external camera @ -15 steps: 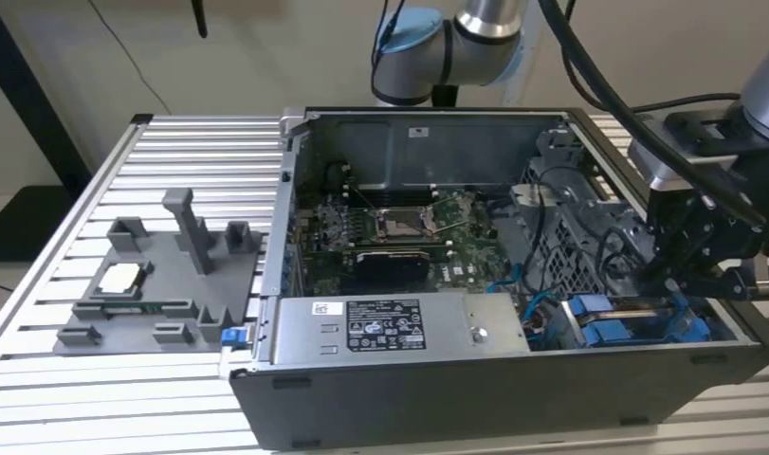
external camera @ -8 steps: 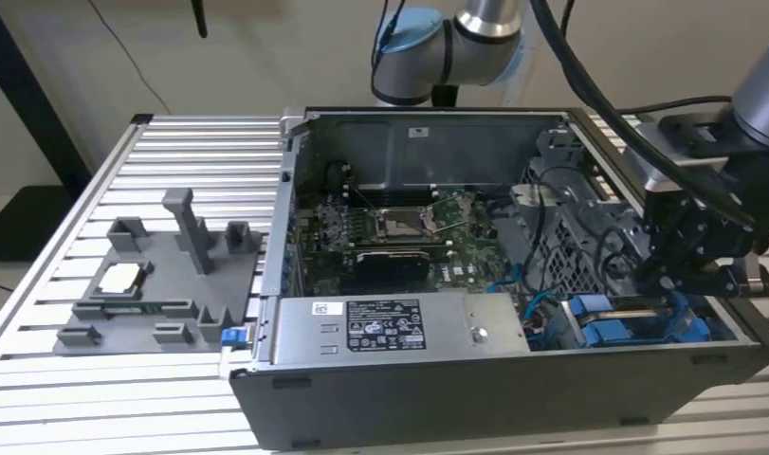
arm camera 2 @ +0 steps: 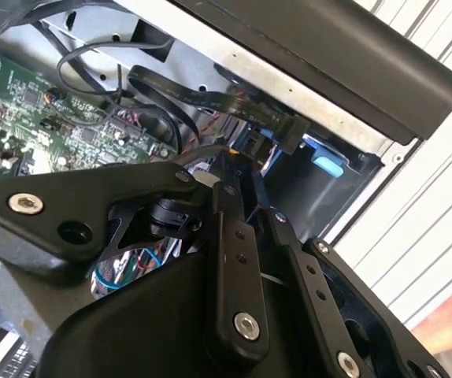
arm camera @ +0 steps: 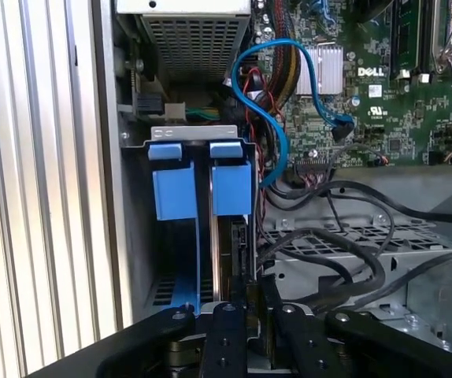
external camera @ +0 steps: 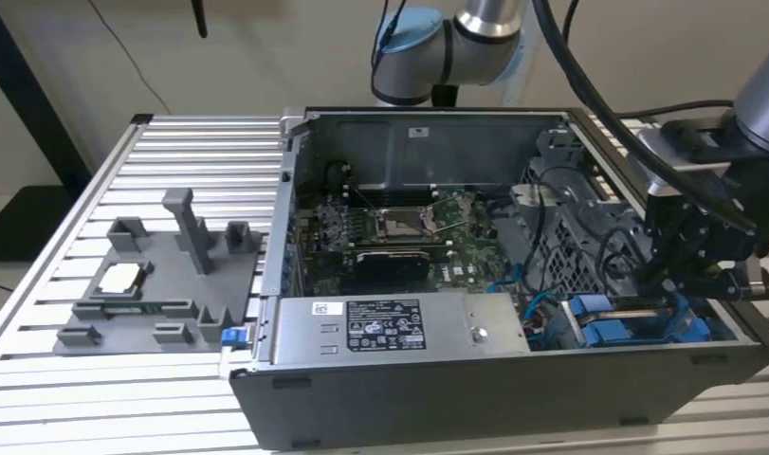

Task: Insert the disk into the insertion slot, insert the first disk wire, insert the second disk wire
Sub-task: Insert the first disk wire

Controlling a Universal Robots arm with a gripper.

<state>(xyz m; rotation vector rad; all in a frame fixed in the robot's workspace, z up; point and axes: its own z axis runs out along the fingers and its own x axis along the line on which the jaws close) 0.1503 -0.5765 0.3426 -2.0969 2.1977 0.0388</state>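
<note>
I am holding my gripper (arm camera: pixel 246 303), jaws drawn close together on something I cannot make out, just above the insertion slot (arm camera: pixel 194 132), where the disk (arm camera: pixel 231 189) is already sitting in its blue carrier, while beyond the slot a blue cable (arm camera: pixel 283 150) is looping free, so the wires seem left to do.

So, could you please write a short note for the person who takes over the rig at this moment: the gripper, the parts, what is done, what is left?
Gripper: down inside the computer case, at the exterior view's right, just above the disk; grip state unclear.
Disk: in its blue carrier, standing in the insertion slot.
Done: the disk looks inserted.
Left: the blue cable lies beside the slot, and the black wires run to the disk's end. I cannot see any of them plugged into the disk, so treat both wire steps as unconfirmed.
</note>
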